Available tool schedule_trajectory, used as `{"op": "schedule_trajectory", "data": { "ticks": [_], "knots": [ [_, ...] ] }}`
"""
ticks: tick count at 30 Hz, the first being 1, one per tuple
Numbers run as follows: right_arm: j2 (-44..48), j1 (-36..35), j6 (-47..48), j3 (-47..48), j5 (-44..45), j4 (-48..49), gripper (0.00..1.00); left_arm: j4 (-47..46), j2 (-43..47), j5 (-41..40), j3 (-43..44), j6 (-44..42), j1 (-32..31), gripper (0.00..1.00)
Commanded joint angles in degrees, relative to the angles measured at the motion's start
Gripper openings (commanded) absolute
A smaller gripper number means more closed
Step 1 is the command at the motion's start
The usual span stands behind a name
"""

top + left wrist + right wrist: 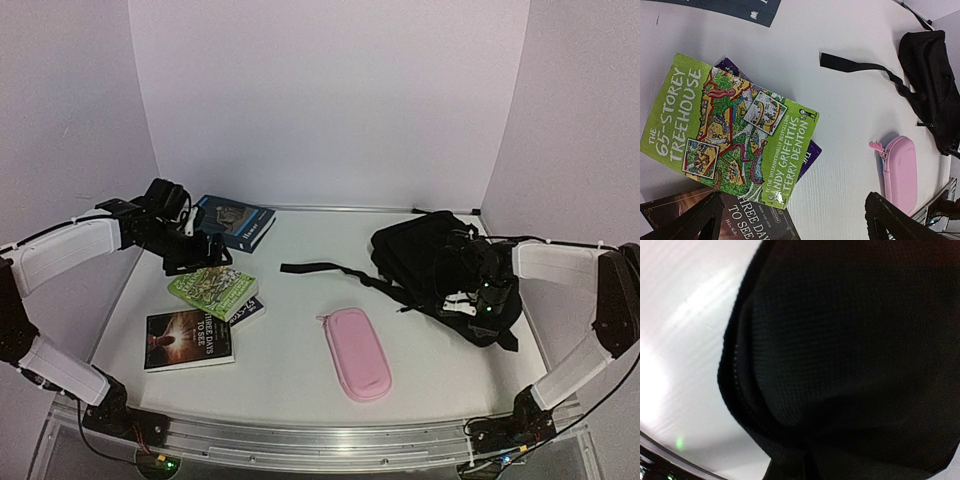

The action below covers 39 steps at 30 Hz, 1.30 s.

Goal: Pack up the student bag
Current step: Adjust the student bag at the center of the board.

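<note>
The student bag point(415, 245) lies slumped on the far right part of the tabletop point(290, 380), with one long strap point(325, 268) trailing leftward across the bare surface. From above we see no wide opening in it, so we judge that packing has not begun and the bag must first be opened. That would explain the right arm point(555, 262), which reaches over the bag's near right part. Its wrist view is filled with black woven cloth and a stitched seam. The right jaws are closed all the way against the fabric, but we cannot tell whether a fold or a zip pull is caught between them.

Near the middle front lies the pink pencil case point(357, 355), zipped and apart from the bag. At the left are the books: a green paperback point(730, 132) resting on a purple one point(811, 150), a dark book point(188, 338) just beside them, and a blue book point(236, 222) farther back. The left arm point(70, 250) hangs above this group with the left jaws spread wide and holding nothing. We read that as readiness to take a book once the bag can receive it.
</note>
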State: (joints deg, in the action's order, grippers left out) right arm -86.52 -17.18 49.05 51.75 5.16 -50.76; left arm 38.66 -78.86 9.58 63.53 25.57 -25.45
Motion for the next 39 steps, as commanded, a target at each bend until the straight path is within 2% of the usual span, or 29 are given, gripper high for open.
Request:
{"op": "schedule_trajectory", "data": {
  "ticks": [1, 7, 14, 19, 23, 28, 32, 35, 39],
  "knots": [
    [-1.6, -8.4, -1.5, -0.2, -8.9, -2.2, 0.0, -2.5, 2.5, 1.9, -0.7, 1.0, -0.2, 1.0],
    [-7.0, -17.4, -2.7, 0.9, -9.6, 1.2, 0.0, -4.5, 2.2, 4.1, -1.9, 2.4, -0.2, 1.0],
    [-18.4, -22.5, -6.5, 11.2, -17.6, 2.9, 0.0, -9.6, 6.8, 8.4, -5.4, 2.9, -2.3, 1.0],
    [-20.8, -21.9, -11.7, 19.8, -24.7, 2.0, 0.0, -10.0, 6.9, 7.7, -6.0, 1.2, -8.9, 1.0],
    [-16.7, -16.1, -13.3, 20.1, -28.6, 1.3, 0.0, -8.1, 0.8, 2.1, -1.9, -2.4, -17.8, 1.0],
    [-12.0, -4.5, -13.0, 16.6, -30.5, -0.4, 0.0, -7.7, -12.0, -5.9, 7.5, -8.6, -29.9, 1.0],
    [-8.8, 0.3, -13.4, 14.4, -29.2, -0.6, 0.0, -5.5, -25.3, -12.3, 20.2, -14.5, -38.6, 1.0],
    [-7.7, 2.3, -14.2, 13.8, -29.4, -0.7, 0.0, -2.8, -34.7, -12.5, 31.1, -19.0, -43.8, 1.0],
    [-7.6, 4.5, -14.3, 13.7, -29.9, -1.0, 0.0, -0.4, -44.0, -9.0, 43.7, -23.6, -46.7, 1.0]
  ]
}}
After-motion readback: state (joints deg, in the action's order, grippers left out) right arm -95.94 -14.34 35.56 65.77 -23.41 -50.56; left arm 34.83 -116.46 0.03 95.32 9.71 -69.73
